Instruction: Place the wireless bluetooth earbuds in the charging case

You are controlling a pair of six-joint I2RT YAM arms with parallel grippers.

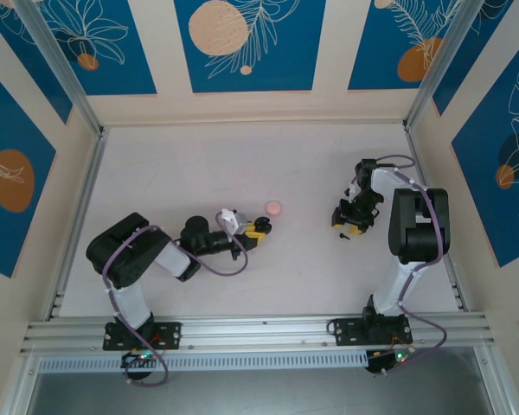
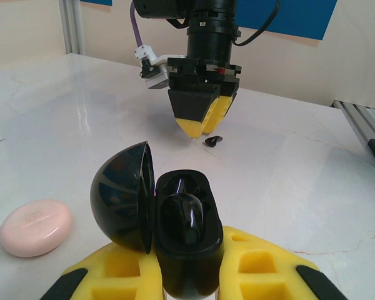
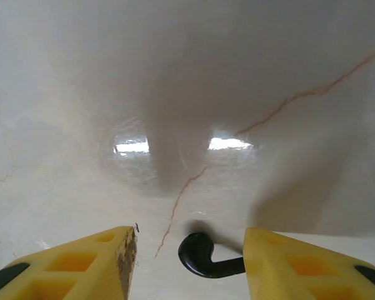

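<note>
My left gripper (image 2: 189, 272) is shut on a black charging case (image 2: 189, 250) and holds it well above the table. The case's round lid (image 2: 124, 197) stands open to the left, and one black earbud (image 2: 186, 220) sits in the tray. A second black earbud (image 3: 203, 256) lies on the table between the yellow fingers (image 3: 97, 262) of my right gripper (image 3: 190, 262), which is open. Its stem reaches the right finger. From above, the left gripper (image 1: 258, 229) is mid-table and the right gripper (image 1: 350, 226) points down.
A closed pale pink case (image 2: 36, 226) lies on the table left of the black case, just beyond the left gripper, pink case (image 1: 274, 207). The white marble table (image 1: 199, 164) is walled on three sides, with a metal rail (image 1: 259, 333) along the near edge.
</note>
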